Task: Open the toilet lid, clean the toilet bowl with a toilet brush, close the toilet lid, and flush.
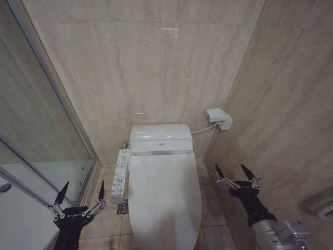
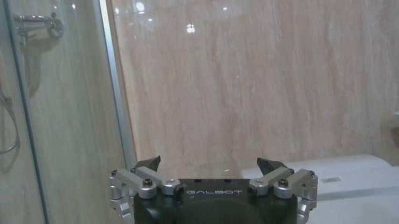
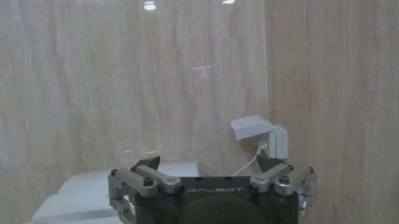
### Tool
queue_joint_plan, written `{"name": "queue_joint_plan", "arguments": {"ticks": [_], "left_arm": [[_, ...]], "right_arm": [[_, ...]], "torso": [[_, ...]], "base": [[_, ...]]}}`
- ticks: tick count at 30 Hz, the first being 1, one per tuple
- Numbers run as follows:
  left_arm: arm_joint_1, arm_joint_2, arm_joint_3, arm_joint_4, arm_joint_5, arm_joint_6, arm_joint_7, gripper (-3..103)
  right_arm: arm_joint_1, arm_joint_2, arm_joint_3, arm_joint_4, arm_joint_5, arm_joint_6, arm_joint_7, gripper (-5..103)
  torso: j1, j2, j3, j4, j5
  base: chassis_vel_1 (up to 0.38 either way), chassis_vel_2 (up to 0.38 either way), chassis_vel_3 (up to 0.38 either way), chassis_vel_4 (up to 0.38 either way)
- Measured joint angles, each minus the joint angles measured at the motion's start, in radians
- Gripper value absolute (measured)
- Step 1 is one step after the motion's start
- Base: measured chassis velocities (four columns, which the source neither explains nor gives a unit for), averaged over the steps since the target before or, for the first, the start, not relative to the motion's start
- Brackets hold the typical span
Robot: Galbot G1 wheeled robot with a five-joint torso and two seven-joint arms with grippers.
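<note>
The toilet lid is a glossy white oval lying shut over the toilet bowl, which it hides. It sits in the lower middle of the head view, with the white tank unit behind it. My left gripper hangs open to the left of the lid, above the floor. My right gripper hangs open to the right of the lid, close to the side wall. Both are apart from the toilet with nothing between their fingers. In the left wrist view my left gripper faces the back wall. The toilet brush is out of view.
A white control panel juts from the toilet's left side. A glass shower partition runs along the left. A white wall socket box with a cable sits to the right of the tank. Beige tiled walls close in behind and on the right.
</note>
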Motion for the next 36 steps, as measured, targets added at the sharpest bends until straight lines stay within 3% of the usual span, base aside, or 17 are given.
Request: {"name": "queue_joint_plan", "arguments": {"ticks": [36], "left_arm": [[0.007,-0.003,-0.001,0.002,0.013,0.008,0.005,100]], "right_arm": [[0.0,0.0,0.0,0.0,0.0,0.0,0.0,100]], "torso": [[0.0,0.0,0.0,0.0001,0.0]], "base": [[0.0,0.0,0.0,0.0]]}}
